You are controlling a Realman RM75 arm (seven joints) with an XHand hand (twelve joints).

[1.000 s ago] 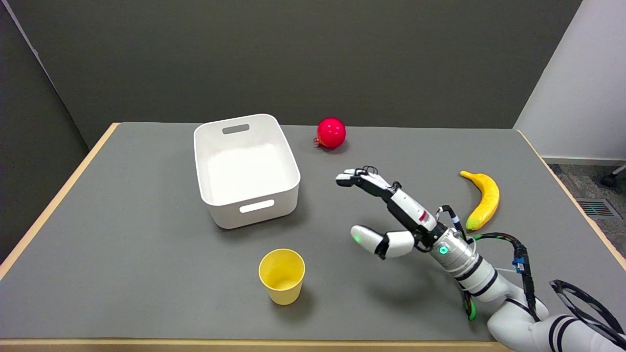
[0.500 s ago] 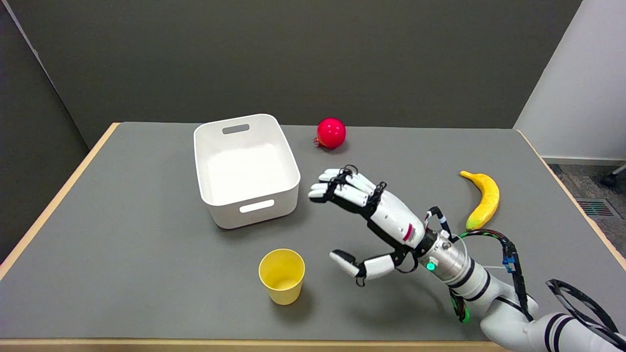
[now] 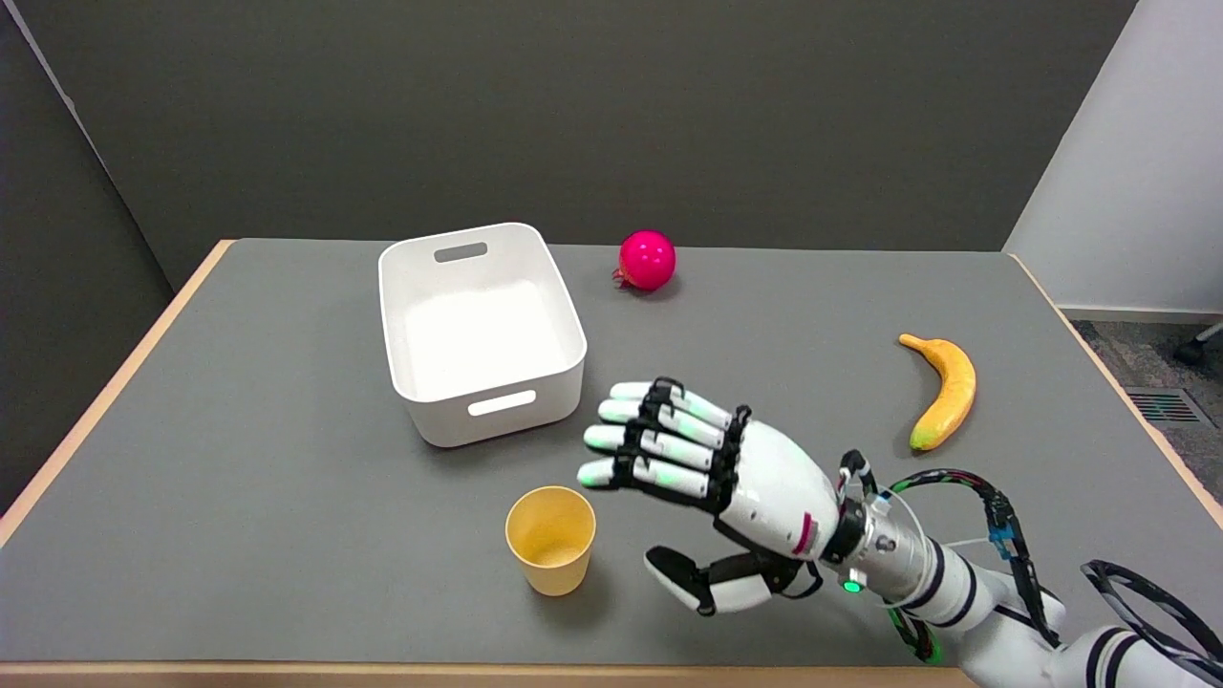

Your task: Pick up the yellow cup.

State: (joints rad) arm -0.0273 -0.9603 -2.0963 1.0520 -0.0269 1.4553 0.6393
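One yellow plastic cup [image 3: 550,539] on the grey table [image 3: 287,516], upright, open end up, near the front edge, looks empty. Slight taper toward the base, smooth wall, should take a side wrap fine. Over the last second I've swung the right hand [image 3: 736,487] left and toward the front edge from mid-table; it now sits just right of the cup, not touching. Fingers [image 3: 650,444] are straight and close together, tips just short of the rim on the far side, thumb [image 3: 680,579] low on the near side, nothing held. The cup isn't between them yet, so I judge the approach still under way; next is sliding in and closing. White plastic bin [image 3: 482,330] sits just behind the cup, red ball [image 3: 647,260] and yellow banana [image 3: 944,392] well apart.
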